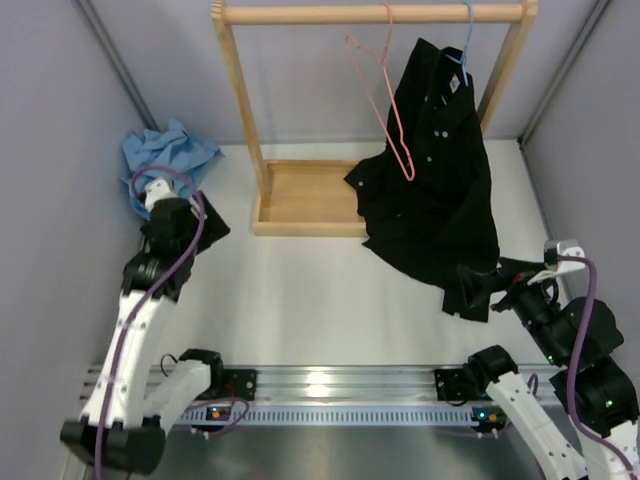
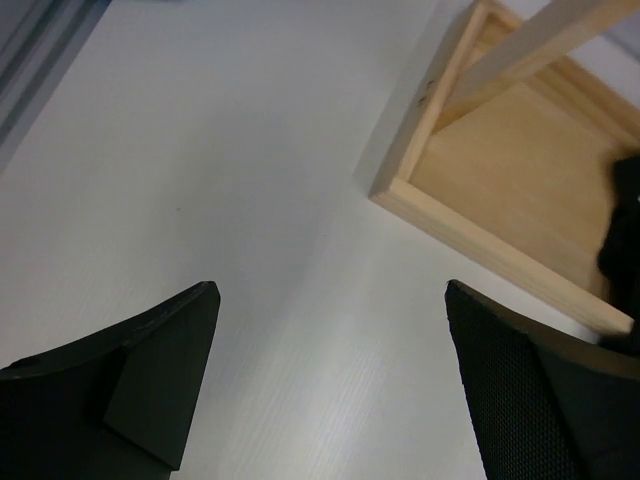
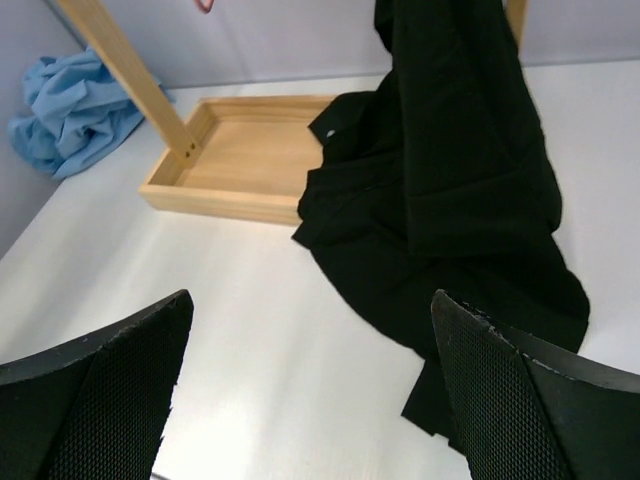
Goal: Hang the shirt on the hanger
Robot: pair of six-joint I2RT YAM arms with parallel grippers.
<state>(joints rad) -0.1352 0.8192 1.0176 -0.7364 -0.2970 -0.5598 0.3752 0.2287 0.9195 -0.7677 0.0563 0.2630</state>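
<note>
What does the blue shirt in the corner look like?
The shirt is light blue, thin, wrinkled cloth, crumpled into a heap, so no collar or sleeves can be picked out. It lies on the white table in the far left corner, left of the wooden rack. Nothing grips it; from above, the left arm hides its near edge.
</note>
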